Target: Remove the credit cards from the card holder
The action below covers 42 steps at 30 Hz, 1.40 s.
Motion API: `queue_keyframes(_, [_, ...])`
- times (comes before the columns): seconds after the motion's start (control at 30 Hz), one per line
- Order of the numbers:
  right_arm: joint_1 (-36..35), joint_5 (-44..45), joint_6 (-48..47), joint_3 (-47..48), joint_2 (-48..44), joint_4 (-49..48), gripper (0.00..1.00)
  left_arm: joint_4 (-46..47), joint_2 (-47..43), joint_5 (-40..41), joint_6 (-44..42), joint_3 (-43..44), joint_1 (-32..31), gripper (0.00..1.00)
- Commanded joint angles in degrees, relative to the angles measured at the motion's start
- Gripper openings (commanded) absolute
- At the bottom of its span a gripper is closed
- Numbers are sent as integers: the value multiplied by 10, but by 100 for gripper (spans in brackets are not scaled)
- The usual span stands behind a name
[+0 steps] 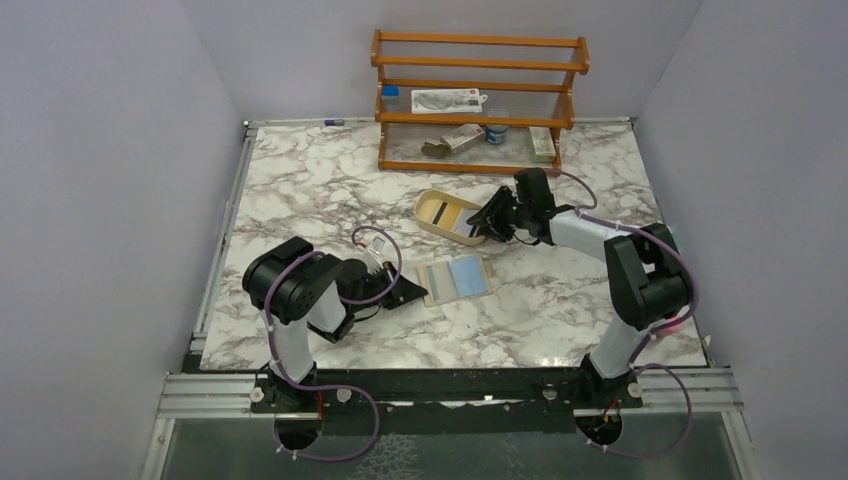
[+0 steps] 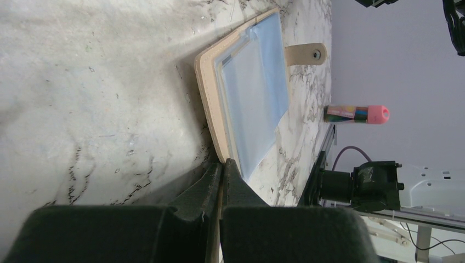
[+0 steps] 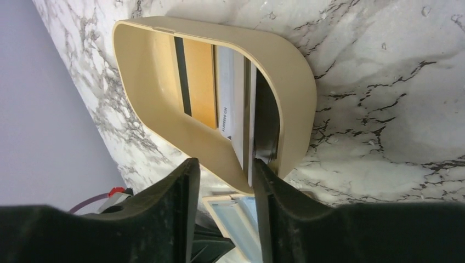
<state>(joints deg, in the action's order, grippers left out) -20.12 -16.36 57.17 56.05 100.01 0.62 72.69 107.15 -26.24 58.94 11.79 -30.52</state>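
The card holder (image 1: 455, 277) lies open on the marble, its light blue inner panel (image 2: 247, 93) facing up. My left gripper (image 1: 415, 292) is shut on the holder's tan left edge (image 2: 224, 163). In the oval tan tray (image 1: 425, 205) lie a yellow-orange credit card (image 3: 198, 82) with a dark stripe and a whitish-grey credit card (image 3: 233, 104), which stands tilted on its edge. My right gripper (image 3: 224, 161) hangs at the tray's near rim (image 3: 296, 66) with its jaws apart. The whitish card's lower edge rests against one finger (image 3: 263, 181); nothing is clamped.
A wooden rack (image 1: 478, 100) with packets and small jars stands at the back of the table. A thick printed tube with a pink cap (image 2: 356, 114) lies near the table's right edge. The holder's snap strap (image 2: 304, 53) sticks out on its far side.
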Motion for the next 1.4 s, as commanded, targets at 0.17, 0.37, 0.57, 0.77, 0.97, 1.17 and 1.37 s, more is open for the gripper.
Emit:
queue_keyframes(0.17, [3, 31, -31, 45, -28, 58, 58, -115, 20, 13, -30, -21, -5, 0])
queue_keyframes(0.37, [2, 69, -123, 97, -71, 97, 60, -117, -2, 1, -13, -24, -5, 0])
queue_keyframes(0.57, [-56, 9, -285, 110, -114, 92, 65, -261, -91, 24, -45, 4, -14, 0])
queue_keyframes(0.77, [-173, 21, -311, 65, -97, 78, 64, -473, -201, 98, -102, 83, -39, 0])
queue_keyframes(0.97, [-216, 83, -345, 79, -54, 102, 63, -572, -240, 143, -116, 127, -47, 0])
queue_keyframes(1.17, [-257, 143, -416, 128, 2, 159, 64, -598, -254, 156, -112, 140, -54, 0])
queue_keyframes(1.37, [-276, 161, -445, 141, 34, 176, 66, -605, -244, 164, -107, 150, -66, 0])
